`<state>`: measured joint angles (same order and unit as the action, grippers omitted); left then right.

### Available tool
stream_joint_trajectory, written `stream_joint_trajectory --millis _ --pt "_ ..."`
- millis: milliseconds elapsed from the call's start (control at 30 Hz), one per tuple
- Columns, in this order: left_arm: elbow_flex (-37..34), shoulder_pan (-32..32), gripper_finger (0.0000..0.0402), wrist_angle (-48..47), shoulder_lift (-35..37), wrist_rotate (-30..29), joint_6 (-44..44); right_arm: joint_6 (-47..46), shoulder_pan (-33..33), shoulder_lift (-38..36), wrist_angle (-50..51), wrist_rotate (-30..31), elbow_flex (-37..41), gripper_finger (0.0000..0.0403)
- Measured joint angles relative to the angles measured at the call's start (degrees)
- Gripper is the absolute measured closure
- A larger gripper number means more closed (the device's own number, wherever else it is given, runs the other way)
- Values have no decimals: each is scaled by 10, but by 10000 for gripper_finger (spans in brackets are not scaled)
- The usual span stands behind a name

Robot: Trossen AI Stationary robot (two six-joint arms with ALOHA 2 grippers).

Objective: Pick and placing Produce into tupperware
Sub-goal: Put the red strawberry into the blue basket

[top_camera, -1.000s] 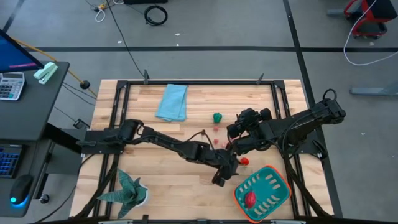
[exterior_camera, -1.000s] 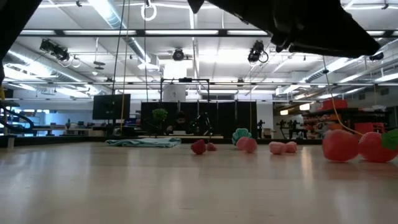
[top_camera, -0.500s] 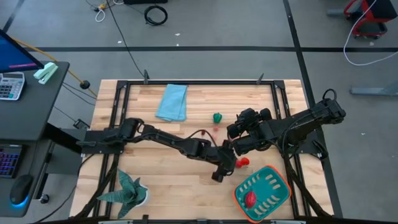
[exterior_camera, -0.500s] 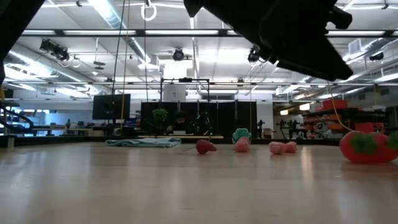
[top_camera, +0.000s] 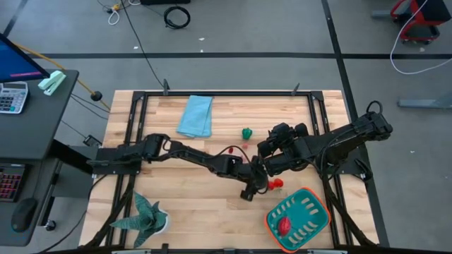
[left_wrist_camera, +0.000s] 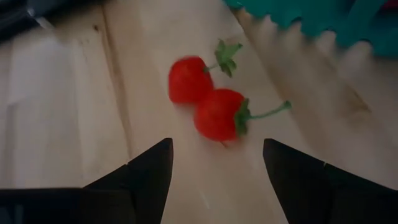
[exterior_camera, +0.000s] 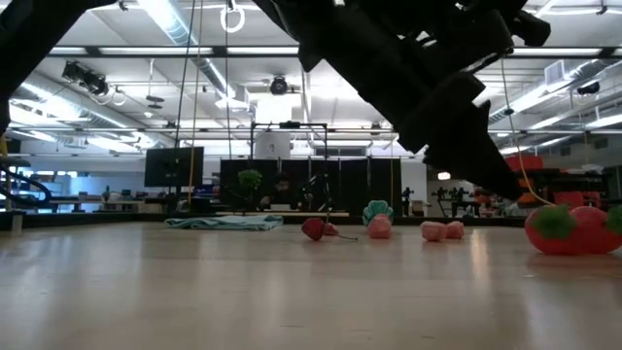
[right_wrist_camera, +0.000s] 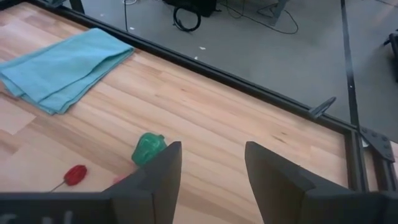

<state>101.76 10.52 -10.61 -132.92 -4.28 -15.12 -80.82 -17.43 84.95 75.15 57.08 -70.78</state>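
Note:
Two red strawberries (left_wrist_camera: 211,102) with green stems lie side by side on the wood, just short of the teal tupperware (top_camera: 311,204) with its orange rim. They also show in the high view (top_camera: 272,185). One red piece (top_camera: 284,226) lies inside the tupperware. My left gripper (left_wrist_camera: 217,149) is open and empty just short of the strawberries, pointing at them, and shows in the high view (top_camera: 254,186). My right gripper (right_wrist_camera: 211,152) is open and empty over the table's right middle (top_camera: 264,149). A green piece (top_camera: 246,132), a small red piece (top_camera: 229,150) and pink pieces (exterior_camera: 437,230) lie farther off.
A light blue folded cloth (top_camera: 195,116) lies at the far middle of the table. A green star-shaped plant (top_camera: 145,215) stands at the near left corner. A black frame (top_camera: 233,93) runs along the table's edges. Both arms cross over the table's middle.
My left arm has swung a little toward the table's far edge, with its gripper staying beside the strawberries. The strawberry pair has shifted slightly and turned on the table.

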Motion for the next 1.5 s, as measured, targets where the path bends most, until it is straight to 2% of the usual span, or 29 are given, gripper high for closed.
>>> stream_joint_trajectory --millis 267,533,767,867,1000,1233,1500 --pt "0 19 151 2 0 0 30 0 0 0 -2 -50 0 218" --pt "0 45 154 56 -1 -4 40 14 -10 0 -5 -60 0 218" --pt "0 52 166 167 -26 -37 40 73 -32 0 -4 -60 0 218" --pt "0 48 168 186 -43 -51 43 98 -41 0 -4 -60 0 218" --pt "0 47 168 186 -61 -78 58 132 -48 0 -4 -60 0 218" --pt "0 47 168 186 -67 -168 51 178 -49 0 -4 -60 0 218" --pt "0 47 171 164 -67 -181 99 194 -49 0 -4 -61 0 217"
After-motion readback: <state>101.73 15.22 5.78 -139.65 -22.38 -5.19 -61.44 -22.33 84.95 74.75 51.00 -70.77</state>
